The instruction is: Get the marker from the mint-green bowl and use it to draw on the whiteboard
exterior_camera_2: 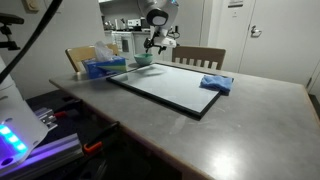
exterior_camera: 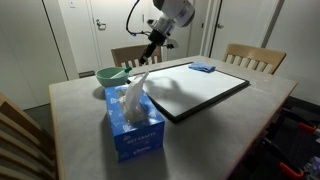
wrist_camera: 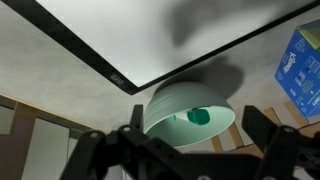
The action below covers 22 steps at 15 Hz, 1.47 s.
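Observation:
The mint-green bowl (exterior_camera: pixel 110 74) stands on the table beside a corner of the whiteboard (exterior_camera: pixel 200 90); both also show in an exterior view, the bowl (exterior_camera_2: pixel 143 60) and the board (exterior_camera_2: pixel 170 85). In the wrist view the bowl (wrist_camera: pixel 175 100) lies between my fingers, and a small dark-green stub (wrist_camera: pixel 199 116) inside it is all I see of the marker. My gripper (wrist_camera: pixel 200 135) is open and empty, hovering above the bowl, apart from it. It shows in both exterior views (exterior_camera: pixel 152 48) (exterior_camera_2: pixel 152 42). The whiteboard (wrist_camera: pixel 170 30) is blank.
A blue tissue box (exterior_camera: pixel 135 118) (exterior_camera_2: pixel 103 67) (wrist_camera: pixel 300 60) stands next to the bowl. A folded blue cloth lies on the board's far corner. Wooden chairs (exterior_camera: pixel 250 57) (exterior_camera_2: pixel 200 55) stand at the table's edges.

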Motion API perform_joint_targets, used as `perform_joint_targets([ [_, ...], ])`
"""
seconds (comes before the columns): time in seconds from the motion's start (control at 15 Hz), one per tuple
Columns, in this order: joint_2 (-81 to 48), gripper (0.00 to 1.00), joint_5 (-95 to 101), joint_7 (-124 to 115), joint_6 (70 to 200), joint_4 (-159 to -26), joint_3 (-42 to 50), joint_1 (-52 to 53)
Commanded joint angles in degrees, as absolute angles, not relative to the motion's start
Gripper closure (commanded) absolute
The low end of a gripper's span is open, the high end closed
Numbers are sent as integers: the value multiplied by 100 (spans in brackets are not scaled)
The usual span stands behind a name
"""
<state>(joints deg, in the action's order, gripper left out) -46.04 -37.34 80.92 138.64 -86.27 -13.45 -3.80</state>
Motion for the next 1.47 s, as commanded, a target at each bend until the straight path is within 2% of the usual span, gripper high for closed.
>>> perform_joint_targets([
  [0.0, -4613, 0, -3561, 8002, 13891, -8649, -1474, -443],
  [0.4, -4627, 0, -3525, 7999, 14121, -8790, -1643, -357],
  [0.87, -4725, 0, -3588, 8175, 15201, -9007, -1978, -416],
  [1.4, -4926, 0, -3710, 8607, 15826, -9151, -2731, -895],
])
